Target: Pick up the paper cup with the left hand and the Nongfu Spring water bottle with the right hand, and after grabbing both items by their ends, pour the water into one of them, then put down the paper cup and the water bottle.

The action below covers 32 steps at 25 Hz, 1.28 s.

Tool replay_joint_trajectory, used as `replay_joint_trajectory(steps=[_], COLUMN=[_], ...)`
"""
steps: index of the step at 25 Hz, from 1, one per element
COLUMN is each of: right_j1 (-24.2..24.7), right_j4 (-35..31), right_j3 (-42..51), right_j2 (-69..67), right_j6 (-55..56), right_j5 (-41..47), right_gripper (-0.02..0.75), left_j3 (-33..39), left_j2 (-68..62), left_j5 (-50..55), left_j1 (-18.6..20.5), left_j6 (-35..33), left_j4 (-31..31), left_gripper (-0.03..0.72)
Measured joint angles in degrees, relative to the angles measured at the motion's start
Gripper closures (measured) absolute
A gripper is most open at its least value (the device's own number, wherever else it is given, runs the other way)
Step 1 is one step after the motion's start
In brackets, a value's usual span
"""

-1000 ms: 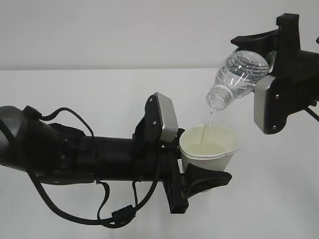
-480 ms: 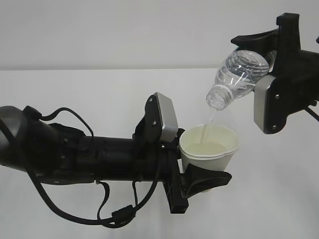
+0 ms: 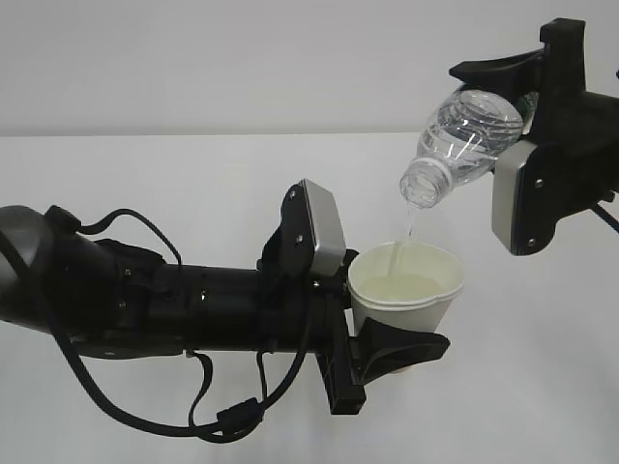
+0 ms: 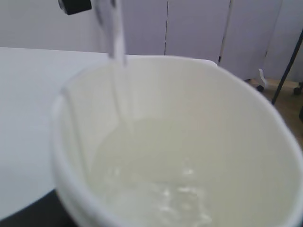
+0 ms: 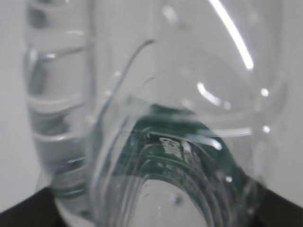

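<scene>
bottle (image 3: 462, 140) above-right of cup (image 3: 406, 287) | water (image 3: 410, 228) between them | cup on left hand (image 3: 392, 346)

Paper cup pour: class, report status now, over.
Left gripper holding paper cup. Right gripper holding tilted bottle. Water streaming into cup. Nothing in the way.

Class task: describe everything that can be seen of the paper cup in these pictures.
The small cream paper cup, tapered with a rolled rim, stands upright above the white table, clamped low on its wall by the left black two-finger gripper. It is partly filled with clear water. A thin stream falls inside its far rim from the tilted, clear ribbed plastic bottle, which does not touch it.
</scene>
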<state>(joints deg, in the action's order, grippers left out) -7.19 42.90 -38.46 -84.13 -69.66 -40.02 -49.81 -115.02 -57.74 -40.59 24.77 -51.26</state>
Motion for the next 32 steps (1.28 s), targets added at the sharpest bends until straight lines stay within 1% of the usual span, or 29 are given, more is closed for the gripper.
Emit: replay_joint_trajectory(steps=[32], right_j1=[0.0], right_j4=[-0.8], right_j3=[0.0], right_j2=[0.0], right_j6=[-0.4], right_j5=[-0.43], right_gripper=[0.272], left_j3=[0.0], left_j2=[0.0], left_j5=[0.0], left_j1=[0.0], left_j6=[0.0], left_j4=[0.2], left_gripper=[0.268])
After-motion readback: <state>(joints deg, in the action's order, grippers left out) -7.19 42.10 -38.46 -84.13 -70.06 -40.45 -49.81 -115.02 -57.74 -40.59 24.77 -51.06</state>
